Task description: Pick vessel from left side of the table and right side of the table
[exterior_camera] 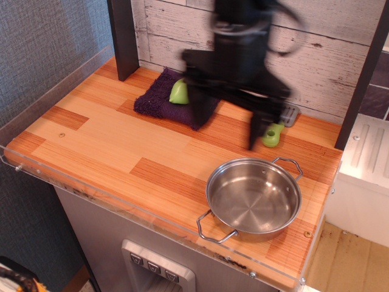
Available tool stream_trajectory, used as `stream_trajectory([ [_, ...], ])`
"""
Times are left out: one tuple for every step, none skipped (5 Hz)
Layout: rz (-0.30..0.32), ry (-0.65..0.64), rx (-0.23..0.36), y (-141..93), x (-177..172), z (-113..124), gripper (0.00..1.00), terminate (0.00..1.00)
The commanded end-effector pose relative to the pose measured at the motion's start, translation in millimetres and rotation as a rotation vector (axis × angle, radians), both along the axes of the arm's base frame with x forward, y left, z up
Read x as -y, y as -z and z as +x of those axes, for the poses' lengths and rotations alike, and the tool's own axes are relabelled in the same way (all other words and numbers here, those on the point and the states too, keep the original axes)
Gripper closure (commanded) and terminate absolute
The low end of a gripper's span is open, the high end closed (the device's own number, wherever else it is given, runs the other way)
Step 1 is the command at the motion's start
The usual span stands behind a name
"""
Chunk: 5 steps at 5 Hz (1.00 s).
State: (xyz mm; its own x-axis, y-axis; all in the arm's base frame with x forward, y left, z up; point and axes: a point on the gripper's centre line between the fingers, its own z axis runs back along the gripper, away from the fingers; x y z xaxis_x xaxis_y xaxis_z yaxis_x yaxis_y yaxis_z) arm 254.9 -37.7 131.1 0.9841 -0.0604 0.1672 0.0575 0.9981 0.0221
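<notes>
Vessel (254, 199): front right of desk (109, 146), near the clear rim, free. Pincer (228, 91): above mid-desk, blurred, spread wide, empty (away from vessel). Risk: a careless sweep nudging the pot over that edge.

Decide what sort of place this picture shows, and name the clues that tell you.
Probably a mock kitchen set up for robot trials: a wooden table with a clear acrylic rim, a steel vessel, a green-handled spatula, and a whitewashed plank wall behind.
</notes>
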Motion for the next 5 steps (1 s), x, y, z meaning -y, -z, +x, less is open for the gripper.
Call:
stream_trajectory([
  [-0.05, -0.028, -0.015, 7, -44, 3, 0.0, 0.0],
  [-0.056, -0.001, -0.045, 16, -44, 11, 0.0, 0.0],
  [-0.072, 0.036, -0.055, 21, -43, 14, 0.0, 0.0],
  [-0.072, 0.036, -0.055, 21, -43, 14, 0.0, 0.0],
  [-0.072, 0.036, -0.055, 21, -43, 14, 0.0, 1.0],
])
